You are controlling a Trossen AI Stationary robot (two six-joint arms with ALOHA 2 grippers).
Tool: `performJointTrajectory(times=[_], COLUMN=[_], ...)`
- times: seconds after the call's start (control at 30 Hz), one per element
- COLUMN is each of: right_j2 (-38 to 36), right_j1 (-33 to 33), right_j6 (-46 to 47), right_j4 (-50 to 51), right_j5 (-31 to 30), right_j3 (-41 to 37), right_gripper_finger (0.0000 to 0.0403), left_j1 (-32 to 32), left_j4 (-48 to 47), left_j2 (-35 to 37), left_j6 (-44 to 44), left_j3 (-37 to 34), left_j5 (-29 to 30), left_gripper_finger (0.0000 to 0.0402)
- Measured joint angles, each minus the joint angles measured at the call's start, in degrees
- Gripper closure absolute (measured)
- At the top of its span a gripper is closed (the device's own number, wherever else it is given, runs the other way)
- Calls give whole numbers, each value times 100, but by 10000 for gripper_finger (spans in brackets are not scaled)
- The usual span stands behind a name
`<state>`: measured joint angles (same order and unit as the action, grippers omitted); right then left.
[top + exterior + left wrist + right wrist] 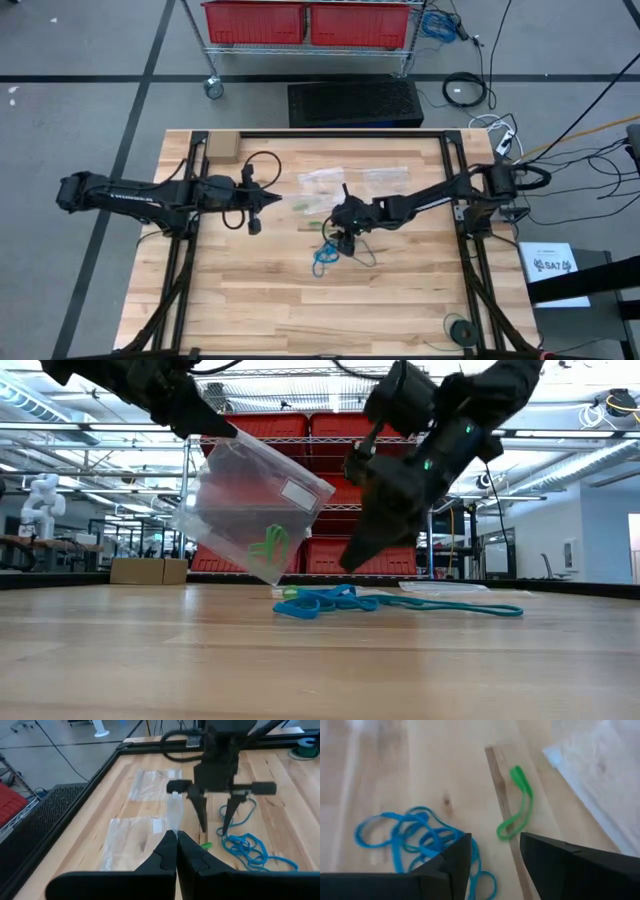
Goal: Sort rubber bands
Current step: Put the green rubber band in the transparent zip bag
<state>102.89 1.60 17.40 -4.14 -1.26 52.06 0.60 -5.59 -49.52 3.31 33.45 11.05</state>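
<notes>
My left gripper [272, 201] is shut on a clear plastic bag [255, 500] left of the table's middle. The bag has green rubber bands [268, 545] inside it and hangs clear of the wood. My right gripper [341, 236] stands open near the table's middle, fingers slanting down a little above the table. One loose green rubber band [517, 802] lies just beyond its fingertips [492, 857]. A tangle of blue rubber bands [324, 258] lies on the wood on its near side, and a teal one [450, 608] lies beside them. My left gripper pinches the bag's top edge [174, 822] between its two shut fingers, coming from the table's left and slanting slightly down. The bag hangs tilted below the fingers [195, 415], lifted clear, with the green bands gathered at its lowest corner.
Two more clear bags [325, 180] [385, 178] lie flat toward the far edge. A small cardboard box [222, 148] sits at the far left corner and a green spool [460, 328] at the near right. Black frame rails [452, 170] run along both sides.
</notes>
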Motion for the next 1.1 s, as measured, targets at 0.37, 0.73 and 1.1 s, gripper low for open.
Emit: performJointTrajectory(times=[0.37,0.73,1.1], right_j2=[1040,1025,235], right_j1=[-233,77,639], right_j6=[342,-100,-781], right_j4=[-569,757,2315], right_j5=[-114,-266,-659], right_j3=[546,1379,2567], right_gripper_finger=[236,393,402], left_j1=[0,0,0], left_j4=[-57,-111,-85], left_j2=[-2,-4,-4], left_j6=[4,7,5], left_j3=[0,0,-2], left_j5=[0,0,-37], left_gripper_finger=[401,401,401])
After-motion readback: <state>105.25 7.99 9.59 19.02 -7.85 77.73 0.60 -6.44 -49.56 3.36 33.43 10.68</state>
